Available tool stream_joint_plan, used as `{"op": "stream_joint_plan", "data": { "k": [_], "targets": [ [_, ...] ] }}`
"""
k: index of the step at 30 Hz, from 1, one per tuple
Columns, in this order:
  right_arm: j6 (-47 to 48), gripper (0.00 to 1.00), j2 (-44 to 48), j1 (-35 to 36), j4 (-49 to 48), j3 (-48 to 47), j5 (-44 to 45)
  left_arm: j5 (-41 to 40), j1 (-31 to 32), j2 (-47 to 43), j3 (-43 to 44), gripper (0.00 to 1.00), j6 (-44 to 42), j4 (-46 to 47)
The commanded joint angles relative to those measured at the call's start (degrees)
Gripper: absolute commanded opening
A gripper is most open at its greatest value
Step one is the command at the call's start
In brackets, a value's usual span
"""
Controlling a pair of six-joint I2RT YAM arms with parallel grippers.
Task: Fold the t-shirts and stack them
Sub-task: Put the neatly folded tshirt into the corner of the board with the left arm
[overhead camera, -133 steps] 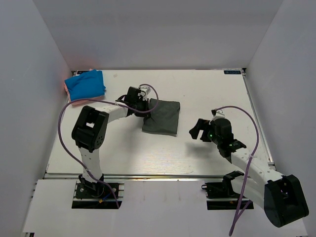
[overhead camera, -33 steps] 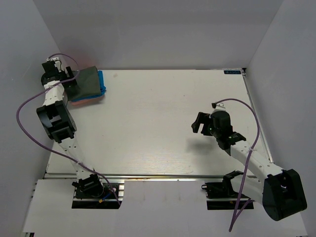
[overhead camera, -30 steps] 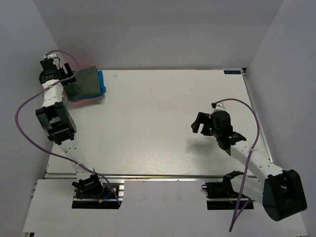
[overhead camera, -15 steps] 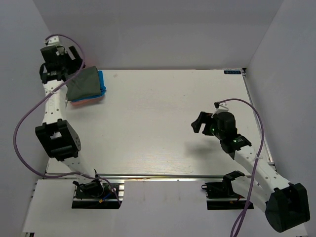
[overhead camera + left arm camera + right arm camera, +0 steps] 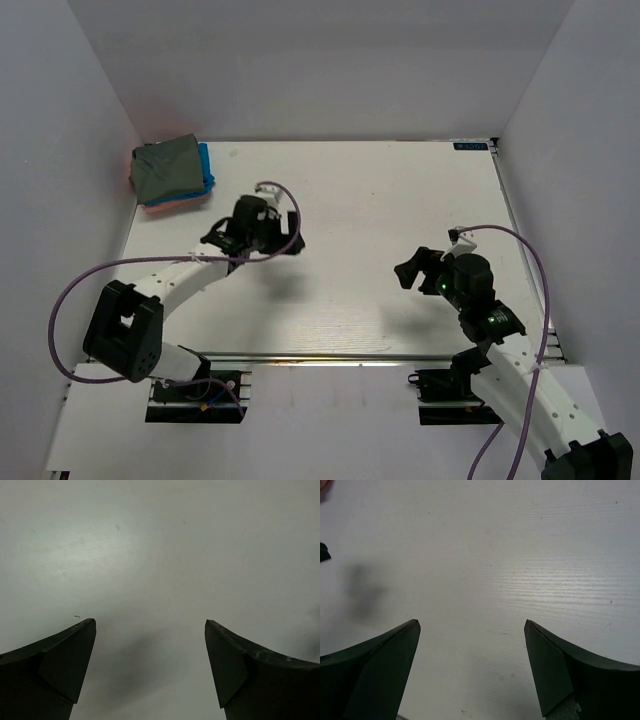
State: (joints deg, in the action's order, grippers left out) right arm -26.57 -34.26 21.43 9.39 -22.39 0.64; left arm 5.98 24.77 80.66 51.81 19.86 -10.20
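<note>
three folded t-shirts sit stacked in the far-left corner of the white tabletop (image 5: 380, 190), as seen from the overhead camera. the dark grey-green t-shirt (image 5: 163, 168) lies on top and covers most of the pile. the blue t-shirt (image 5: 206, 172) shows as a bright strip along its right edge. the salmon-pink t-shirt (image 5: 160, 208) peeks out along the near edge at the bottom. the pile rests close against the left wall (image 5: 60, 150).

both arms are well apart from the stack. the left gripper (image 5: 255, 240) hangs over bare tabletop left of centre, nearer the pile than its partner but not touching it. its arm is bent low across the near-left part of the surface, with a purple cable (image 5: 110, 268) looping away from it. the left wrist camera shows the two dark fingers (image 5: 60, 660) spread wide with nothing between them, only pale tabletop and a soft shadow below.

the right gripper (image 5: 414, 268) is held over the right half of the tabletop, pointing toward the centre. its wrist view likewise shows the fingers (image 5: 570, 670) parted wide and holding nothing. fine grain lines of the white surface run between them, and a faint grey shadow lies off to the left. a second purple cable (image 5: 500, 229) arcs over the right arm.
</note>
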Motion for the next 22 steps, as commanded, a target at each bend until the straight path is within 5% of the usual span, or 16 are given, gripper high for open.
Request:
{"op": "stream_joint_plan", "data": {
  "k": [1, 8, 22],
  "targets": [
    [-2.0, 0.90, 1.8, 0.0, 4.1, 1.8, -1.2, -4.0, 7.0, -5.2, -4.3, 1.00, 2.6, 2.9],
    [-4.7, 0.90, 5.7, 0.1, 5.1, 5.7, -1.2, -13.1, 15.8, -13.0, -12.2, 1.00, 5.2, -1.3],
    [-3.8, 0.90, 5.7, 0.1, 4.5, 4.9, 1.4, -21.7, 20.4, -20.1, -12.2, 1.00, 6.3, -7.6]
  ]
}}
